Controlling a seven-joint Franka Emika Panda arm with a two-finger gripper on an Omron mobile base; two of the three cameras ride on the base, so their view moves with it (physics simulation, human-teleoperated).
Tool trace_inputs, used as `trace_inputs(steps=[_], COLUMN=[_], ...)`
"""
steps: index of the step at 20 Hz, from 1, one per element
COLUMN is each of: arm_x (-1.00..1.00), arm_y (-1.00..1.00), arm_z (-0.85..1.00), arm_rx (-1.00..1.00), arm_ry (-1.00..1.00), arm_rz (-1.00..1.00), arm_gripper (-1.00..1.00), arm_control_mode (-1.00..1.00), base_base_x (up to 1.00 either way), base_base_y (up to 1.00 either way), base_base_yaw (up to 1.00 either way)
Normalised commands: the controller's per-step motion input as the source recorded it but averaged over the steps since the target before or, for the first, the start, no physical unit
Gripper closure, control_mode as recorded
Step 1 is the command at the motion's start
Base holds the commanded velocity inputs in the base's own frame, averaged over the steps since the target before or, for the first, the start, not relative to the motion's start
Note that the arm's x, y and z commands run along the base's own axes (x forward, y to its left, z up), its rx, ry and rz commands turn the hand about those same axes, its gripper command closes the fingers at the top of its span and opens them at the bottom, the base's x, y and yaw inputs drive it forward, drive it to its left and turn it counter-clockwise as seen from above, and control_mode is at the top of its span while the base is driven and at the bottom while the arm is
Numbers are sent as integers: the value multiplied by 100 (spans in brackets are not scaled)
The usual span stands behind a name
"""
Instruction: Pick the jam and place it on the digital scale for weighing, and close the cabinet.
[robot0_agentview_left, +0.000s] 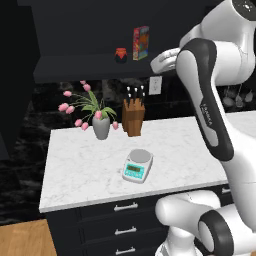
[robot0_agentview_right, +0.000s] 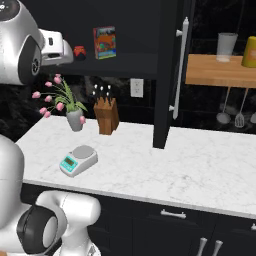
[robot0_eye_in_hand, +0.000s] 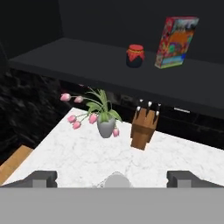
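No wording legible anywhere. Small dark lettering runs along the robot arm (robot0_agentview_left: 209, 116) forearm, too blurred to read. The colourful box (robot0_eye_in_hand: 176, 42) on the cabinet shelf carries printed artwork, unreadable. The digital scale (robot0_agentview_left: 137, 165) display shows no readable digits.

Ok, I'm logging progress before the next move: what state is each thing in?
jam: upright on the cabinet shelf, beside the red box, not gripped.
scale: on the counter, plate bare.
cabinet: door open.
gripper: open, holding nothing.
knife block: upright, knives in.
vase: upright, tulips in.
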Motion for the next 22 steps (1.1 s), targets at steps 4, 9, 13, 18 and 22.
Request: trace_inputs(steps=[4,9,13,18,22], arm_x=[38,30,38,32,48], arm_y=[16,7,5,1,3], arm_z=[0,-8,-39,-26,-15], arm_rx=[0,1,11,15,4], arm_ry=[-4,-11,-16,-7,-2], arm_rz=[3,2,1,1,0], arm_gripper=[-100,-100,-100,-100,-100], arm_control_mode=[-100,-100,-100,-100,-100], base_base_x=[0,0,0,0,0], base_base_y=[0,0,0,0,0], base_base_yaw=[0,0,0,0,0])
